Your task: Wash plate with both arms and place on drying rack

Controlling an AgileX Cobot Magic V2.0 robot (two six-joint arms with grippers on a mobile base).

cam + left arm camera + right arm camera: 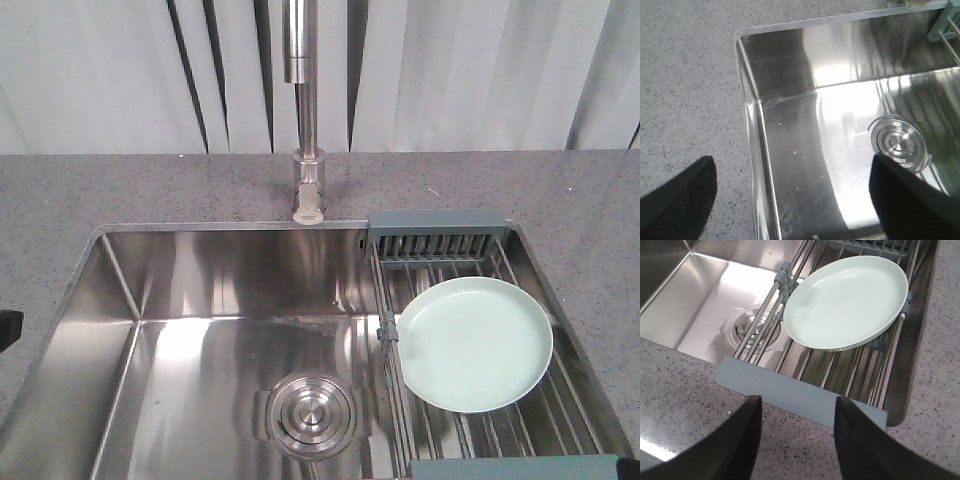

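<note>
Right gripper (797, 440) fills the bottom of the right wrist view: two black fingers (742, 440) spread apart, nothing between them, hanging over the speckled grey countertop (680, 390) just short of the drying rack's near grey-blue end piece (800, 396). Fingers released, no contact with rack or plate.

Left gripper (790, 200) in the left wrist view: fingers likewise parted and empty. One fingertip (682, 192) sits over the countertop, the other over the steel sink basin (805, 150), straddling the basin's left wall nearer its front corner.

Plate (475, 343): pale mint-green, round, glossy, lying face up on the rods of the drying rack (560, 410). Its left edge reaches the rack's left rods. Rack spans the right part of the basin; slotted holder (437, 240) at the far end, flat end piece at the near end. Plate lies between the two, nearer the holder.

Basin otherwise: round steel drain cover (311, 413) in the floor, left of the rack. Faucet (307, 110) stands on the countertop behind the basin, left of the slotted holder. Pale vertical blinds (480, 70) behind the counter.
</note>
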